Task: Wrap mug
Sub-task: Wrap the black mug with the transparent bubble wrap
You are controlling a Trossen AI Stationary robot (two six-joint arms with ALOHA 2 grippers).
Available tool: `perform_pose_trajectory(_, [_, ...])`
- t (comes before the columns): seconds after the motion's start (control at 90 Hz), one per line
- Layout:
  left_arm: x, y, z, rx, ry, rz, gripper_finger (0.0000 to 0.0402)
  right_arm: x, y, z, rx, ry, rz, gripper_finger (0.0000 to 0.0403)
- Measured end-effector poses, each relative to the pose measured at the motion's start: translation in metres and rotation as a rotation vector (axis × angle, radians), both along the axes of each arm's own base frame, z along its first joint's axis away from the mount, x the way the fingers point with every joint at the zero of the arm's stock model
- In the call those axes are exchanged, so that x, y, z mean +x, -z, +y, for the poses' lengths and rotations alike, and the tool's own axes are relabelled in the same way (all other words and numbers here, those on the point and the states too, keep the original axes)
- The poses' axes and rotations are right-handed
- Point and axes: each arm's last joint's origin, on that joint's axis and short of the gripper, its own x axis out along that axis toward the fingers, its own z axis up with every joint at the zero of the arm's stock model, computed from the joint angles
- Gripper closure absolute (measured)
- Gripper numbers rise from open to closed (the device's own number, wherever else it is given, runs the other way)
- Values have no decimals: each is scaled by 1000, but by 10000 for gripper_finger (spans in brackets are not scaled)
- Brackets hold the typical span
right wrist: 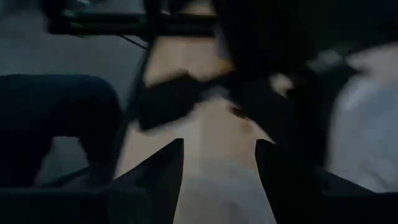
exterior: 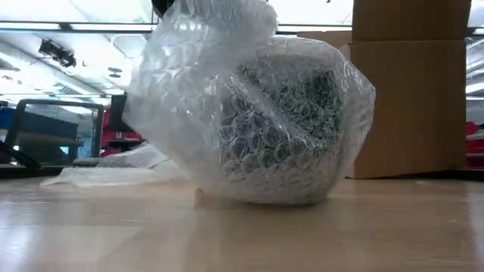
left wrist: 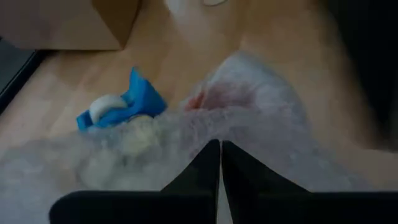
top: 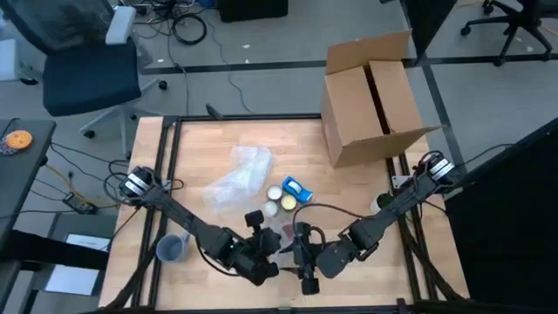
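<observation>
- While the high view shows both my arms meeting at the table's near edge, well away from the cardboard box (top: pixel 370 96), it hides the mug under them.
- Only the low view shows the mug (exterior: pixel 291 125): a dark shape swathed in bubble wrap (exterior: pixel 227 98), standing on the wooden table (exterior: pixel 242 234) in front of the box.
- My left claw (left wrist: pixel 221 162) shows in its wrist view with fingers pressed together, a thin slit between them, pinching the wrap's edge.
- That view and the high view show the blue tape dispenser (left wrist: pixel 121 109) between the wrap and the box.
- My right claw (right wrist: pixel 219 163) stands open in its wrist view, fingers apart over bare wood, holding nothing.
- From above, a loose sheet of wrap (top: pixel 240 174) lies beside the box, and a grey cup (top: pixel 172 249) sits far from it, by my left arm.
</observation>
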Motion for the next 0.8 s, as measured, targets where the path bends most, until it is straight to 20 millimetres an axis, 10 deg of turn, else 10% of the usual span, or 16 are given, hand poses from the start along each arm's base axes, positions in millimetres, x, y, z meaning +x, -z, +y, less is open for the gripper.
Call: perform_pose_trajectory(0.8, [0, -5, -16, -85, 163, -5, 286, 14, 43, -21, -81, 140, 197, 227])
